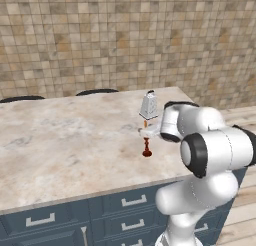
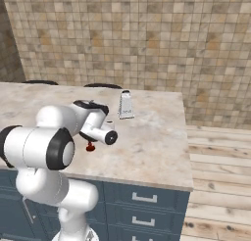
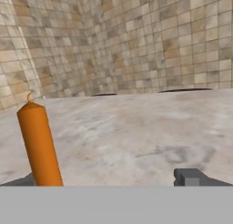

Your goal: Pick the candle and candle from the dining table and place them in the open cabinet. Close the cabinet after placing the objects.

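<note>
A slender candle point(image 1: 146, 151), dark red at its flared foot and orange up its stick, stands upright on the dining table point(image 1: 65, 140) near the front right. My gripper point(image 1: 145, 133) reaches in level from the right at the candle's mid-height. In the hand view the candle point(image 3: 40, 145) rises just inside the left fingertip, and the gripper point(image 3: 109, 180) is open with a wide gap across to the right fingertip point(image 3: 191, 177). From the right base view the arm covers the hand, and the candle's foot point(image 2: 90, 147) shows below it. The open cabinet is out of view.
A grey metal grater point(image 1: 148, 105) stands upright just behind the candle, toward the table's far right corner. Dark chair backs point(image 1: 97, 91) line the far edge. Blue drawers point(image 1: 125, 205) run under the front edge. Wood floor point(image 2: 220, 161) lies to the right.
</note>
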Controlling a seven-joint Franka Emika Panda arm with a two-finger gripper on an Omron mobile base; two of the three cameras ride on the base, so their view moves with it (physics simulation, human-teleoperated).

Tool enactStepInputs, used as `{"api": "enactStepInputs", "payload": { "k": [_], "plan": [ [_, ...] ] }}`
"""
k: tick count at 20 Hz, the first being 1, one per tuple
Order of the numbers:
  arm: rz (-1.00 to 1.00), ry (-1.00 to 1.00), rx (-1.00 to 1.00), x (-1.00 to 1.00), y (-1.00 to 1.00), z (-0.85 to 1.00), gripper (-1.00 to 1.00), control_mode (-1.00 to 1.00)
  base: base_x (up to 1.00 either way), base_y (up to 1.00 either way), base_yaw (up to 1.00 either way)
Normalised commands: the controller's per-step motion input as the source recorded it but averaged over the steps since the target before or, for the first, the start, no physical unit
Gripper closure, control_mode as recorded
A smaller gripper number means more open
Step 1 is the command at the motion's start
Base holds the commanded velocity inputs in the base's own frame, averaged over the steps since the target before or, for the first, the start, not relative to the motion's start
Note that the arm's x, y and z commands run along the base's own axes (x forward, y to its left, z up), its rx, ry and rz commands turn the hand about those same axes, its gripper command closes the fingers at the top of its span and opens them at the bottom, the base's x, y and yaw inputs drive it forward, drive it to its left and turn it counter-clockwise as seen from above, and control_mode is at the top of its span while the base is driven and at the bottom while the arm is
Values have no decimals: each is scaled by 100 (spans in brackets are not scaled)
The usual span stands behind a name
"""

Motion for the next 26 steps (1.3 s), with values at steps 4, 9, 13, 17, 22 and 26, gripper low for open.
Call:
{"api": "enactStepInputs", "payload": {
  "k": [4, 9, 13, 17, 22, 26],
  "plan": [
    [0, 0, 0, 20, 0, 0, -100, -100, 0, 0, 0],
    [0, 0, 0, 11, 0, 0, 100, -100, 0, 0, 0],
    [0, 0, 0, 0, 0, 0, 100, -100, 0, 0, 0],
    [0, -1, 5, 0, 0, 16, 100, -100, 0, 0, 0],
    [-4, -7, 5, -12, 0, 66, 100, -100, 0, 0, 0],
    [-6, -10, 2, -32, 0, 92, 100, -100, 0, 0, 0]
  ]
}}
